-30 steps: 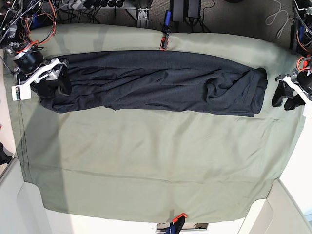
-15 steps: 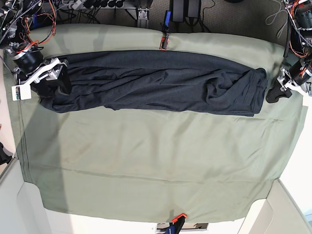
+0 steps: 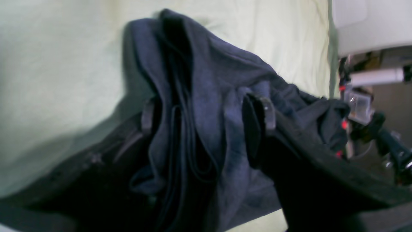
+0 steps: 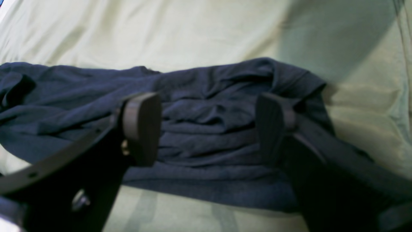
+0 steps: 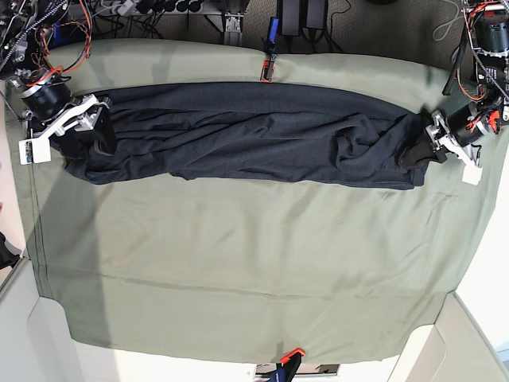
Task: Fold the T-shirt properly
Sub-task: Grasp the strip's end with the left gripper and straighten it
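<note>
The dark navy T-shirt (image 5: 254, 135) lies as a long crumpled band across the far half of the pale green sheet (image 5: 238, 255). My left gripper (image 5: 420, 147) is at the shirt's right end. In the left wrist view it (image 3: 202, 117) is open, its fingers (image 3: 257, 119) straddling a raised bunch of the shirt (image 3: 206, 74). My right gripper (image 5: 94, 135) is over the shirt's left end. In the right wrist view it (image 4: 207, 129) is open and empty, with the wrinkled shirt (image 4: 209, 83) just behind its fingertips.
An orange-and-black clamp (image 5: 268, 70) pins the sheet at the far edge and another (image 5: 290, 354) at the near edge. Cables and electronics (image 5: 159, 8) line the back. White table corners (image 5: 469, 342) show at the front.
My left gripper has moved in from the bare sheet beyond the shirt's right end onto that end, and now straddles the cloth. The right arm has not moved.
</note>
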Action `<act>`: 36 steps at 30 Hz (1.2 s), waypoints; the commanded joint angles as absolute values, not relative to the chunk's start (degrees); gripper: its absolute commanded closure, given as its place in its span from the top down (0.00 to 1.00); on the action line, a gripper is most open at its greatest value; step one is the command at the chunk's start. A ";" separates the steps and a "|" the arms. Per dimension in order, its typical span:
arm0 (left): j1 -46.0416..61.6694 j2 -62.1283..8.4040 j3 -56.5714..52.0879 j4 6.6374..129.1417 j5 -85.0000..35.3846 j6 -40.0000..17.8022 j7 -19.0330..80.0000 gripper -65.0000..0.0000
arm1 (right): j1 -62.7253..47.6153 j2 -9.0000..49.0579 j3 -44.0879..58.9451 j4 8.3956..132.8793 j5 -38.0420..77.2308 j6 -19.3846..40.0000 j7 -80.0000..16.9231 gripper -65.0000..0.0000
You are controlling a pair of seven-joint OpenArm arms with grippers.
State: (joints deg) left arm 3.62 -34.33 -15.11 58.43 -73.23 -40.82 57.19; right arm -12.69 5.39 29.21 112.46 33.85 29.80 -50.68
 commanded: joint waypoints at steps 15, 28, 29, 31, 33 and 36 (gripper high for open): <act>3.25 -38.00 -20.01 71.02 -49.76 -40.00 51.20 0.00 | -12.25 5.87 29.39 113.58 34.89 29.87 -48.45 0.69; 0.73 -41.89 -22.94 75.77 -37.91 -40.00 49.76 0.00 | -12.25 5.85 29.39 113.58 34.94 29.85 -48.21 0.69; 1.89 -41.82 -22.72 78.63 -38.46 -40.00 50.68 0.00 | -12.25 5.87 29.39 113.58 34.94 29.85 -48.21 0.69; 5.13 -41.52 -22.04 86.21 -40.53 -40.00 50.85 0.00 | -12.25 5.87 29.39 113.58 34.92 29.85 -48.21 0.69; 8.25 -40.12 -21.21 94.61 -42.09 -40.00 50.85 0.00 | -12.25 5.87 29.39 113.58 34.94 29.85 -47.97 0.69; 11.38 -35.83 -18.90 105.10 -41.98 -40.00 50.83 0.00 | -12.19 5.85 29.39 113.58 34.96 29.85 -47.77 0.69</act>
State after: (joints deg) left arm 11.86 -34.74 -18.41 104.49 -41.28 -39.64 51.99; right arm -12.67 5.34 29.23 112.46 33.76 29.80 -49.32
